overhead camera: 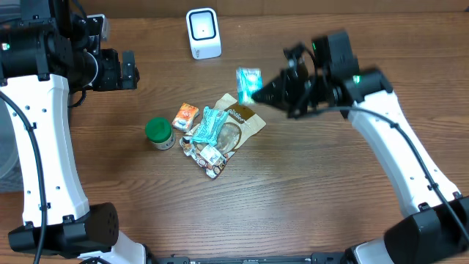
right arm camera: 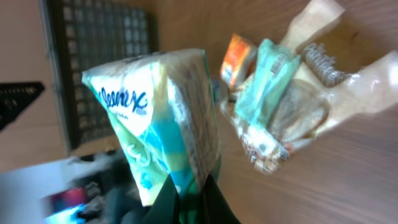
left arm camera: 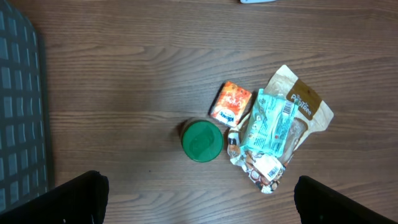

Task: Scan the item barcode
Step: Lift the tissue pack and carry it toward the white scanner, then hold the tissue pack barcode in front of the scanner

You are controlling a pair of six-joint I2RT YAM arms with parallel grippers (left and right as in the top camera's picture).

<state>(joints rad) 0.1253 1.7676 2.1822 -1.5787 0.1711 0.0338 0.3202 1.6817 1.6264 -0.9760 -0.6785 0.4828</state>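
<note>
My right gripper [overhead camera: 265, 92] is shut on a teal and white Kleenex tissue pack [overhead camera: 249, 82], held in the air to the right of the white barcode scanner [overhead camera: 203, 33] at the back of the table. In the right wrist view the pack [right arm camera: 158, 118] stands up from the pinched fingers [right arm camera: 186, 205], its printed face toward the camera. No barcode shows on it. My left gripper [overhead camera: 132, 70] hovers high at the left, open and empty. Its view looks down between the gripper's dark fingers [left arm camera: 81, 196] at the pile of items.
A pile lies mid-table: a green-lidded jar [overhead camera: 159, 133], an orange packet [overhead camera: 185, 116], a teal packet [overhead camera: 207, 126], a brown bag [overhead camera: 242, 119] and a crumpled wrapper [overhead camera: 209, 155]. A grey gridded tray [left arm camera: 22, 112] sits at the far left.
</note>
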